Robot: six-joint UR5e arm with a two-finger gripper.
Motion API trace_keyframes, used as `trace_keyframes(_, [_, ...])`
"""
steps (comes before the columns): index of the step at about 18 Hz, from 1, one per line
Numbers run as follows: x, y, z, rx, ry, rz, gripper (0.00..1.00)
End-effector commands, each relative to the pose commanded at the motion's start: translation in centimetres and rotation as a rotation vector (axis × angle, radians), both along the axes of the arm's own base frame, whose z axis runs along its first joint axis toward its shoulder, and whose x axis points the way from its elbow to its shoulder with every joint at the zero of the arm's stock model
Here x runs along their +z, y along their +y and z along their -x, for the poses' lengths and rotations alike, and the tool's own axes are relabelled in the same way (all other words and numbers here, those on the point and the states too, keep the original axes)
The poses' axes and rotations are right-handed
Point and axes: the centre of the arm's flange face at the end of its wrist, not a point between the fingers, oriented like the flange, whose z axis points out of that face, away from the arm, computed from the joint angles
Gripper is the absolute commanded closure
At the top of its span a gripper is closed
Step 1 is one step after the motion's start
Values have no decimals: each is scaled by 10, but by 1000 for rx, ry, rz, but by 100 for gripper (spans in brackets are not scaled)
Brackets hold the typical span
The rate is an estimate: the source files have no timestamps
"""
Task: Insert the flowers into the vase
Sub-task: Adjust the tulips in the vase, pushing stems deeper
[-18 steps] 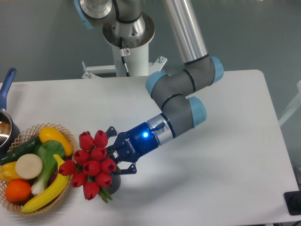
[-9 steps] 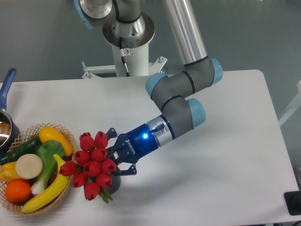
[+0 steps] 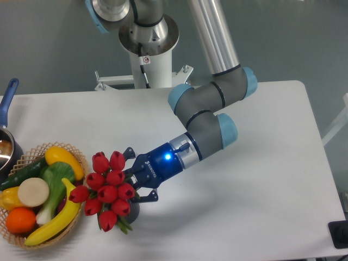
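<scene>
We see the gripper [image 3: 128,182] reach in low beside the flowers [image 3: 107,191], whose red heads cover the vase [image 3: 132,211] so stems can drop into its mouth. Hidden fingers: we cannot tell their grip.

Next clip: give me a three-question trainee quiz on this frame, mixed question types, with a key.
1. True or false: the flowers lie inside the wicker basket.
2. The vase shows as: A) fully clear, B) mostly hidden under the blooms, C) tipped over on the far side of the table.
3. Fill in: the gripper reaches in to the bunch from its ____ side in the picture.

Key:
1. False; they are beside the basket, at the vase.
2. B
3. right
</scene>
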Motion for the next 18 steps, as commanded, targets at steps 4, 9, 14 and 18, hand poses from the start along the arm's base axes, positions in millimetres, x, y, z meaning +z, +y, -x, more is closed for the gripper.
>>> trace_keyframes(4, [-1,-2,-1,2,-2,3,58])
trace_keyframes(9, [0,-1,-2,0,-2,3,52])
trace_keyframes(14, [0,0,-2,-1,-1,4,16])
trace_keyframes(18, [0,-1,-3,-1,-2,5,9])
